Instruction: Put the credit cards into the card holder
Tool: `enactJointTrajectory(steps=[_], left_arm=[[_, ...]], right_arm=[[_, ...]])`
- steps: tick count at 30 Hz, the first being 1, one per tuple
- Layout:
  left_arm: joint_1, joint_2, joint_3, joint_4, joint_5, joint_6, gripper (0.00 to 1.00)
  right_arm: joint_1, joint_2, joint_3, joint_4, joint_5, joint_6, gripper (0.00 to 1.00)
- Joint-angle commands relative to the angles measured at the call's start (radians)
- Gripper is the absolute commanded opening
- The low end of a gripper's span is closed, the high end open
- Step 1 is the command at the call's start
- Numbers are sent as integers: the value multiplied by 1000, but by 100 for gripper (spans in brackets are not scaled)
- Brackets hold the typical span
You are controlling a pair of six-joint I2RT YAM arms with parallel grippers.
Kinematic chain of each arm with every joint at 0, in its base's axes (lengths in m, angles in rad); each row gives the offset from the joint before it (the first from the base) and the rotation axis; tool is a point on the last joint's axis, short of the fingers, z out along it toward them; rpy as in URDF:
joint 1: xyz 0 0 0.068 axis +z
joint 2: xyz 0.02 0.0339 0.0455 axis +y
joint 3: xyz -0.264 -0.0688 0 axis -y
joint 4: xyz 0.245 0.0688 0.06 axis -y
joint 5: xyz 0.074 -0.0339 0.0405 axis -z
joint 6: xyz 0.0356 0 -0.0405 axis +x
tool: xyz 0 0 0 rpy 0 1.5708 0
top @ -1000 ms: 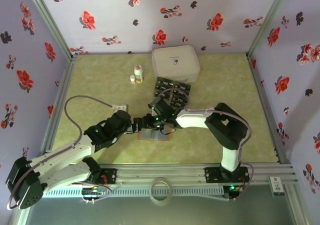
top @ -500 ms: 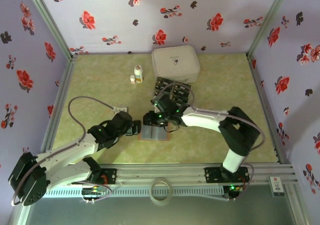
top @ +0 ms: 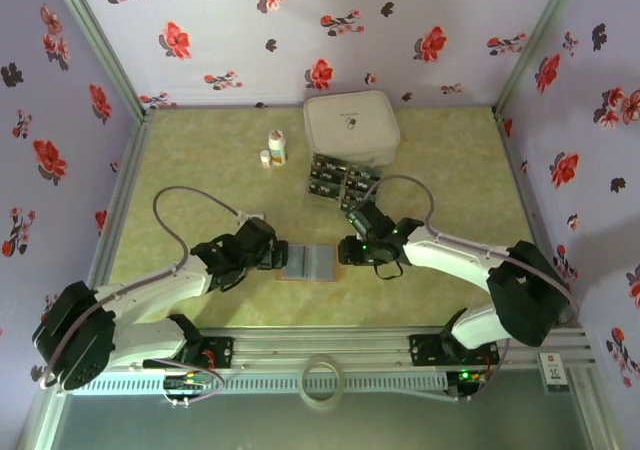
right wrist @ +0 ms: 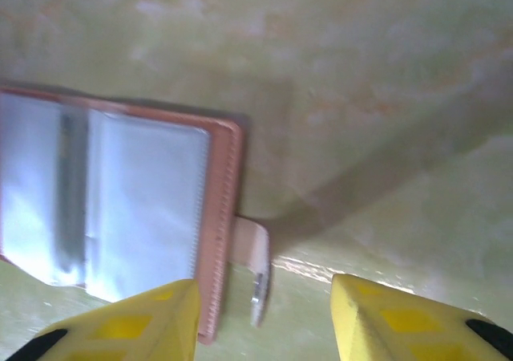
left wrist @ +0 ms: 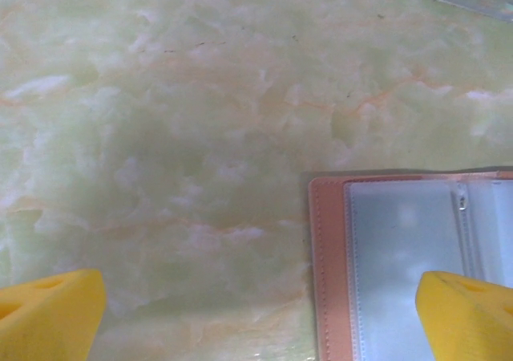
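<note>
R end effector backed off leathery card holder.

The card holder lies opened out flat on the worktop, near the front middle. Its reddish-brown cover faces down and shows as a stitched border around pale grey inner pockets on either side of a centre fold. A short strap tab with a small metal snap juts from one outer edge. The credit cards, dark with pale markings, lie flat in a close cluster of rows farther back, apart from the holder.
</note>
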Motion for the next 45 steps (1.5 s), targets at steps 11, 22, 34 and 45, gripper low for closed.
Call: enactJointTrajectory(steps=[11, 22, 34, 45], left_arm=[[-9, 129, 107, 24, 21, 30, 100], [-24, 217, 159, 46, 26, 41, 100], [-20, 223, 180, 50, 25, 56, 100], [23, 130, 174, 6, 22, 54, 100]], right_arm=[[-67, 75, -10, 82, 22, -31, 0], [-149, -27, -119, 84, 19, -14, 0], [-195, -235, 43, -130, 44, -161, 65], [-199, -244, 278, -118, 240, -433, 99]])
